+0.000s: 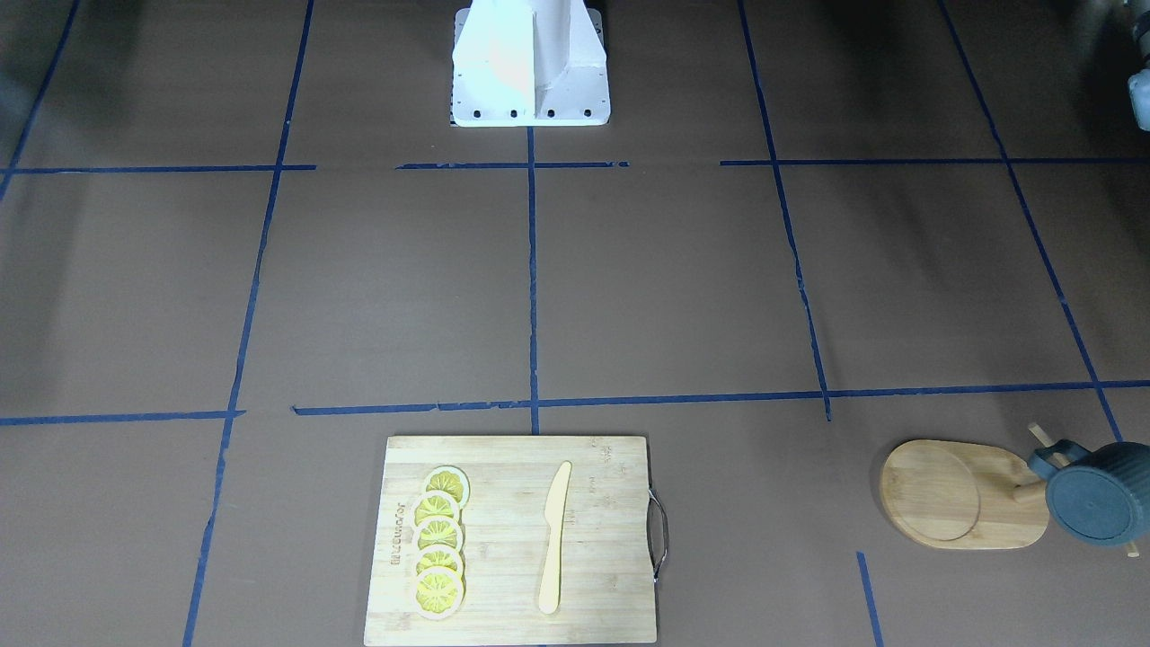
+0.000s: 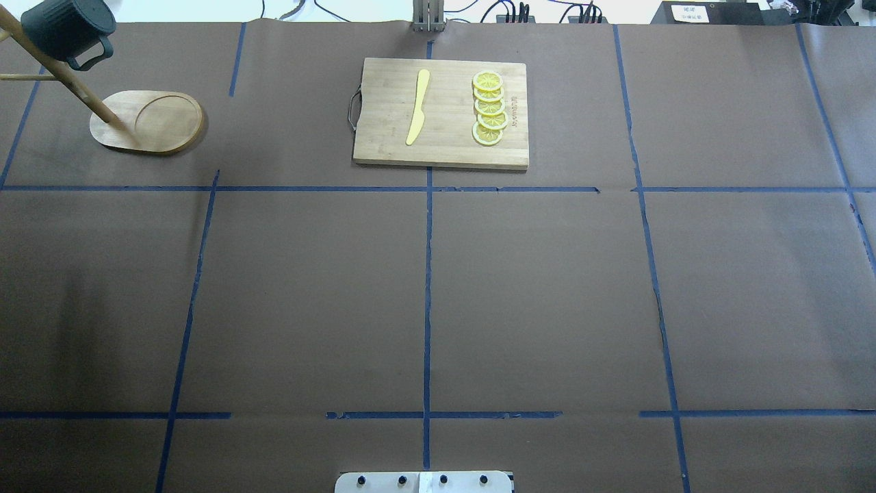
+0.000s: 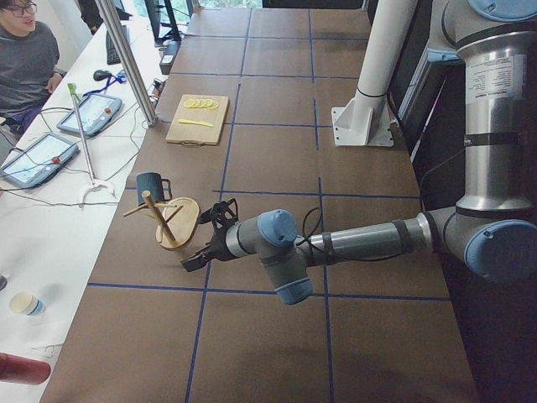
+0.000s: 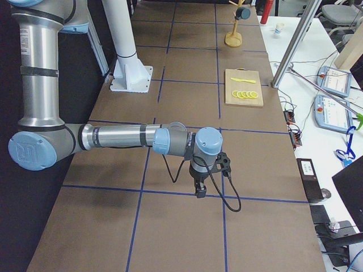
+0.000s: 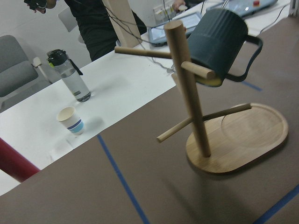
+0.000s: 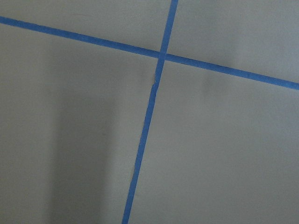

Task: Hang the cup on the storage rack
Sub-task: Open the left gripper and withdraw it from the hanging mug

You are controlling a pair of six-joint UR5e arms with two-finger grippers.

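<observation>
The dark teal-grey ribbed cup (image 5: 217, 42) hangs tilted, mouth down, on an upper peg of the bamboo storage rack (image 5: 189, 102). Both also show in the overhead view, with the cup (image 2: 65, 27) above the rack's oval base (image 2: 154, 123), and in the front view, with the cup (image 1: 1098, 494) beside the rack (image 1: 952, 494). My left gripper (image 3: 195, 259) is well above the table, a short way from the rack (image 3: 176, 222), apart from the cup (image 3: 151, 185). My right gripper (image 4: 199, 191) points down over bare table, far from the rack (image 4: 233, 38). I cannot tell whether either gripper is open or shut.
A wooden cutting board (image 2: 383, 137) with lemon slices (image 2: 489, 109) and a yellow knife (image 2: 417, 106) lies at the table's far middle. The white robot base (image 1: 530, 72) stands opposite. A paper cup (image 5: 71, 120) and water bottle (image 5: 70, 77) sit on the white side table.
</observation>
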